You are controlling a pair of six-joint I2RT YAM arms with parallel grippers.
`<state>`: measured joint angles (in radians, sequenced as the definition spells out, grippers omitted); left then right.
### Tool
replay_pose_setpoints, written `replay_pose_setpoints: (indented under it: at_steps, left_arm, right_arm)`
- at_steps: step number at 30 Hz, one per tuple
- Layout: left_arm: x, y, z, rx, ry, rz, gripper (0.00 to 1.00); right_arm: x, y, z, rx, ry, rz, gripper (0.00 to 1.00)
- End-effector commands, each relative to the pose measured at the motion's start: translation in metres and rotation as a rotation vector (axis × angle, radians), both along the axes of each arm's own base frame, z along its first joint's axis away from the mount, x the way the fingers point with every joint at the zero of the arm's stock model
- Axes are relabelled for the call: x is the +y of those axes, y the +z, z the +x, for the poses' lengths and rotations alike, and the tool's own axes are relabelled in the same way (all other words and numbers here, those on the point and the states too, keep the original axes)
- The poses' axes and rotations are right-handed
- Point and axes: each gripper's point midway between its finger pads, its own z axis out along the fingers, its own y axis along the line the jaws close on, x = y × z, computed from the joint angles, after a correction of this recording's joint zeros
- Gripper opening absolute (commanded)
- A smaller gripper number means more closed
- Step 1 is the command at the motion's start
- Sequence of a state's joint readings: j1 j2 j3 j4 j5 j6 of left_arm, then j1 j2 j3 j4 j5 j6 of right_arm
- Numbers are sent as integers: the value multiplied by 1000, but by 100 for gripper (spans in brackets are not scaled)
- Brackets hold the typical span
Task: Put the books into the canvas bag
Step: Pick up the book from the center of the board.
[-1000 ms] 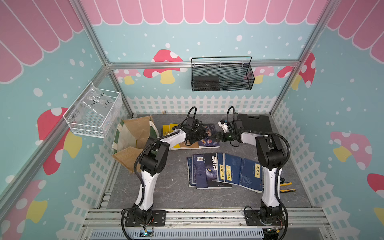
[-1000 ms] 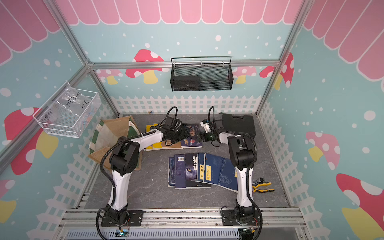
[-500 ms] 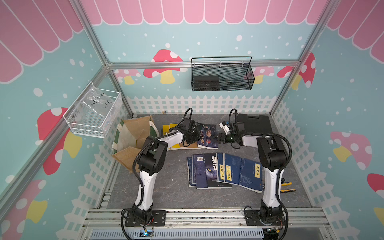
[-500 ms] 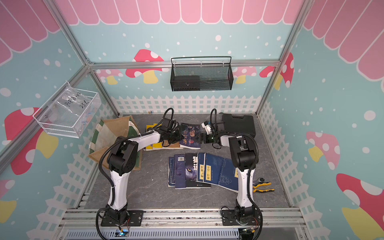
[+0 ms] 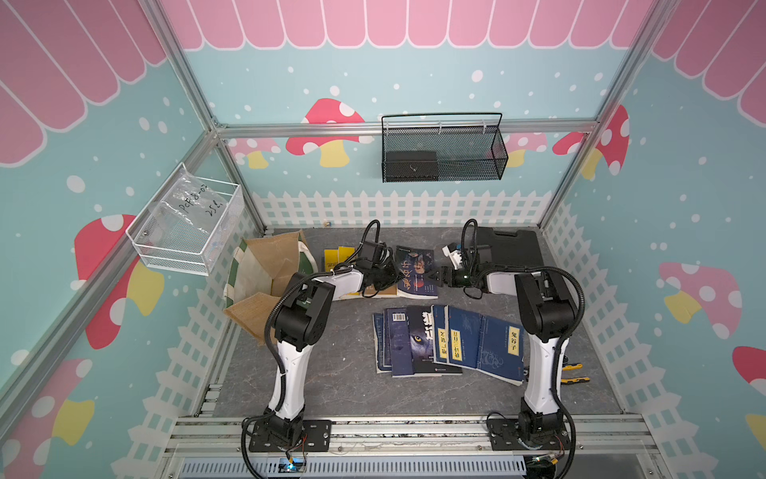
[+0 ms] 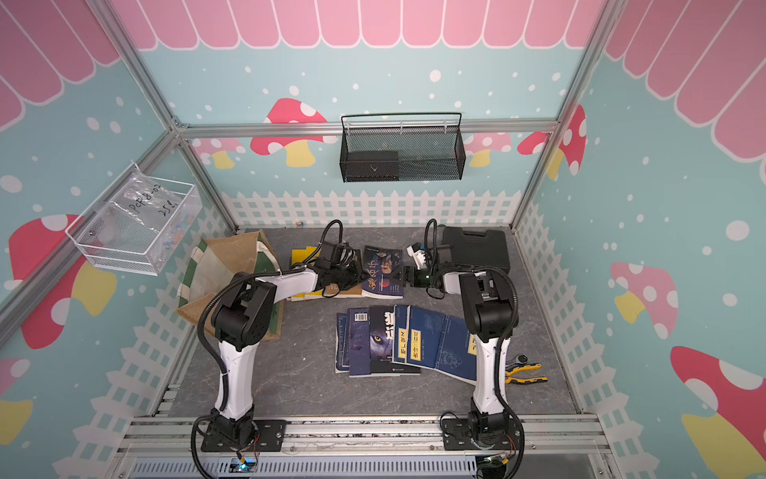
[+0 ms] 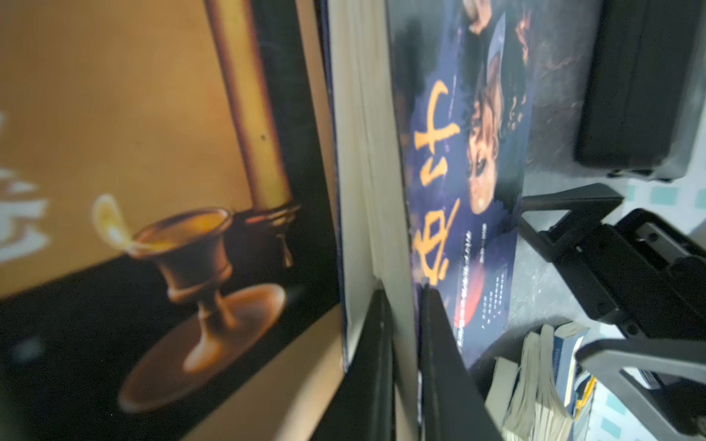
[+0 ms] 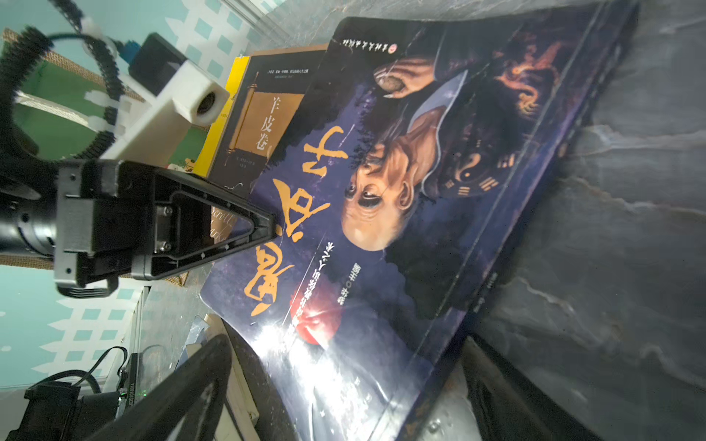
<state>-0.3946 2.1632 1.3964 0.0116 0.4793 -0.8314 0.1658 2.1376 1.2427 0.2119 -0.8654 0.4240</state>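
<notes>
Since 1 s back: L gripper (image 7: 404, 305), then spread wide at the face-cover bk (image 5: 416, 271), has closed. R gripper (image 8: 347, 340) has drawn back a little from that bk.

Now L fingers pinch the bk's edge on the canvas bag (image 5: 269, 265) side, w/ cover + some pages clamped btwn them. That edge overlaps the brown/gold bk (image 8: 263, 126).

R gripper is spread wide at the bk's edge away from the bag, one finger each side of it. Contact: can't tell.

Yellow bks (image 5: 338, 255) lie btwn bag and brown/gold bk, partly under L arm.

Navy bks (image 5: 493, 348) + wolf-eye bk (image 5: 418, 338) lie fanned flat on the floor, well apart from bag, toward the arm bases.

All bks seen are outside the bag.

Black case (image 5: 507, 249) sits farthest from bag, beyond R gripper.
</notes>
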Motion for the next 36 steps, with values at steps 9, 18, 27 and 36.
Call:
replay_pose_setpoints:
  at_steps: [9,18,27,36]
  left_arm:
    - [-15,51,2,-125,-63,-323,0]
    - [5,53,1,-140,-24,-371,0]
    - [5,87,1,-218,-59,-602,0]
    - [-4,88,-10,-221,-121,-573,0]
  right_arm:
    - [-6,-3,4,39,-59,0,96]
    - [-19,-9,7,57,-101,-42,96]
    - [-9,-9,4,66,-55,5,96]
    - [10,13,6,41,11,140,96]
